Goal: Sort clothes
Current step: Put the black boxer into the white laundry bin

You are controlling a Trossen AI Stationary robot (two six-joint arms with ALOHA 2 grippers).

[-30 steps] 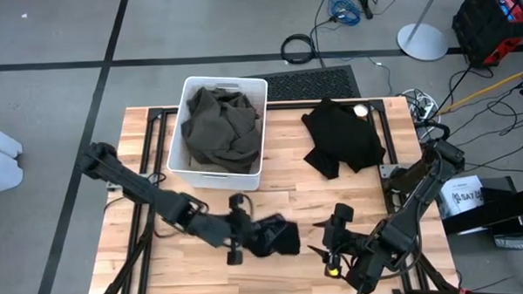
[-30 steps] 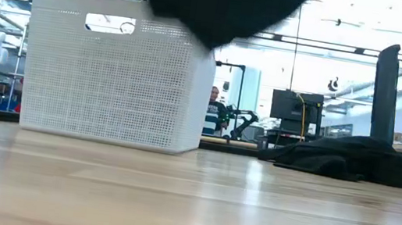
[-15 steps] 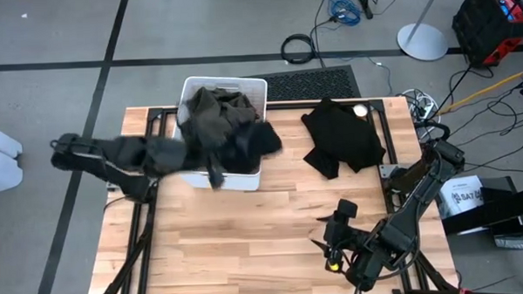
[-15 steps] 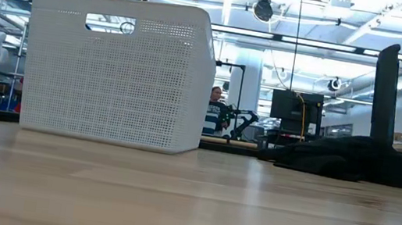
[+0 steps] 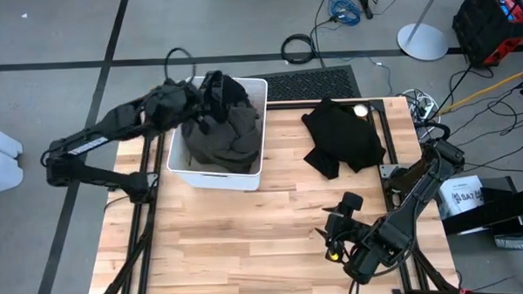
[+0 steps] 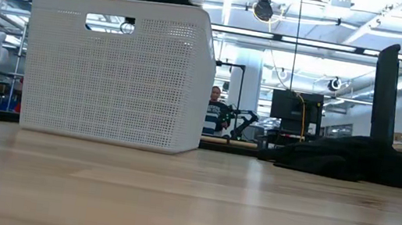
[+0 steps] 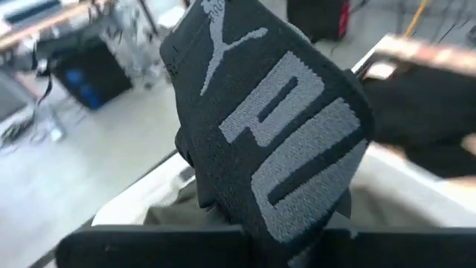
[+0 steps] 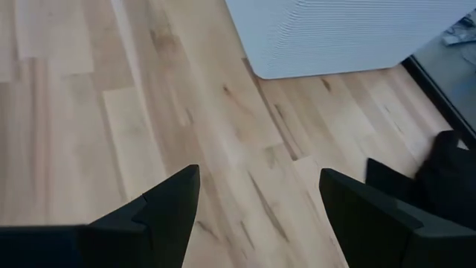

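1. Your left gripper (image 5: 209, 89) is above the far end of the white bin (image 5: 176, 159), its fingers clamped on a black garment (image 7: 275, 126) bearing large grey woven lettering (clearest in the left wrist view).
2. In the low view, that garment shows as a dark shape just over the bin's top rim.
3. The bin already contains a large dark olive garment (image 5: 230, 131), bunched up and filling most of it.
4. A second black garment (image 5: 341, 137) lies in a heap on the wooden table (image 5: 247, 226), at the far right, well apart from the bin.
5. Your right gripper (image 5: 333, 240) is well above the near right part of the table, fingers spread wide and holding nothing; bare wood shows between them.
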